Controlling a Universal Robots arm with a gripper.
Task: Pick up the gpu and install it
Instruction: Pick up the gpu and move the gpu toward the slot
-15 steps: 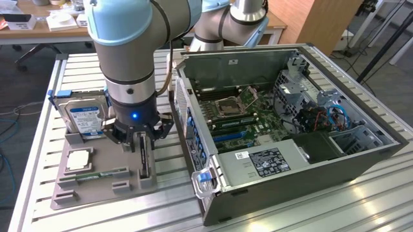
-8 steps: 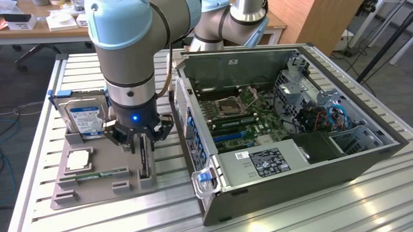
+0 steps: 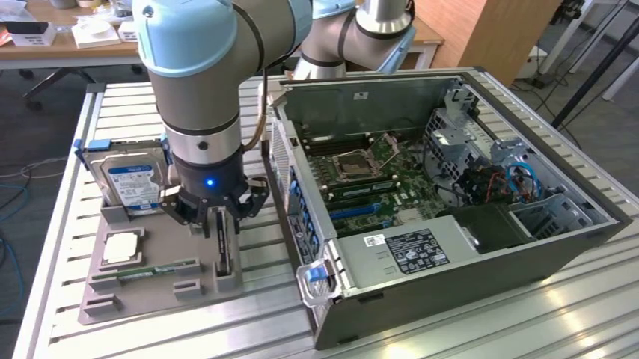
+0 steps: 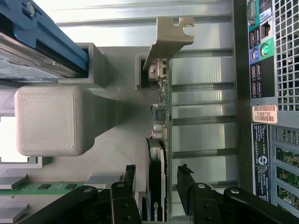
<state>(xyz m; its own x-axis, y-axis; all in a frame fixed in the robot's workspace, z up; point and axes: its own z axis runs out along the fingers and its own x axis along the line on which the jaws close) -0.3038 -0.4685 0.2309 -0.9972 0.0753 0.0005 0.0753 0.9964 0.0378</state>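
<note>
Pincer (image 4: pixel 158 170) open, straddling gpu (image 4: pixel 155 198), which stands on edge in grey holder (image 3: pixel 140 297). Card likely light, stiff, fragile: grip flat faces, not bracket (image 4: pixel 168 39).

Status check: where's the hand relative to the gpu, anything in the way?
Hand open, fingers straddling the gpu, not gripping. Gpu upright on edge in the grey holder, not lifted. Nothing between fingers and card.

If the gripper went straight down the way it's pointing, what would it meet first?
Probably the graphics card, standing on edge in the gray holder. The open gripper is astride it, so its fingers may pass either side and reach the holder; depth is unclear.
</note>
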